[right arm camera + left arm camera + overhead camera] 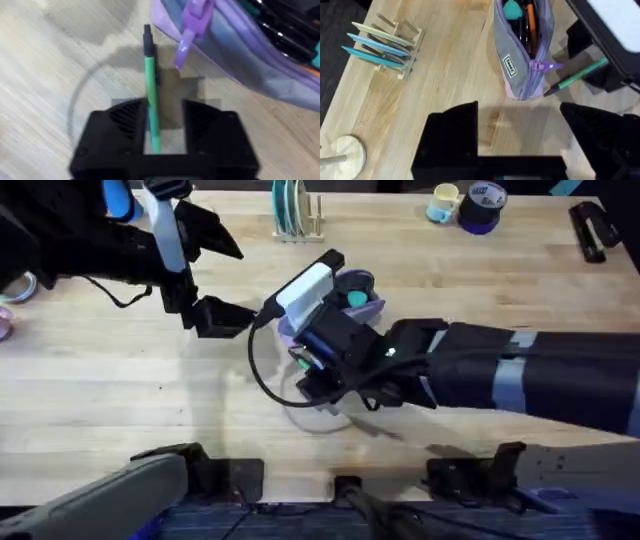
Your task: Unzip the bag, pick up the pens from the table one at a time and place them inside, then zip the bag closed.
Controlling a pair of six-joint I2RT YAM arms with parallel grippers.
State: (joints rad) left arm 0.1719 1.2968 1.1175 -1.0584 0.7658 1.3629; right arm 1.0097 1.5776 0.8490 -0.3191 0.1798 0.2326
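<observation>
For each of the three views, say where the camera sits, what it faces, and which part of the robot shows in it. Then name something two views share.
Overhead: above the arm bases, looking down and forward over the table; both arms show, the right one reaching to the bag.
Left wrist: on the left arm, looking down at the open bag; its own open left gripper at the bottom.
Right wrist: on the right arm, close over the table; the right gripper closing on the green pen.
Shared: both wrist views show the green pen and the bag.
</observation>
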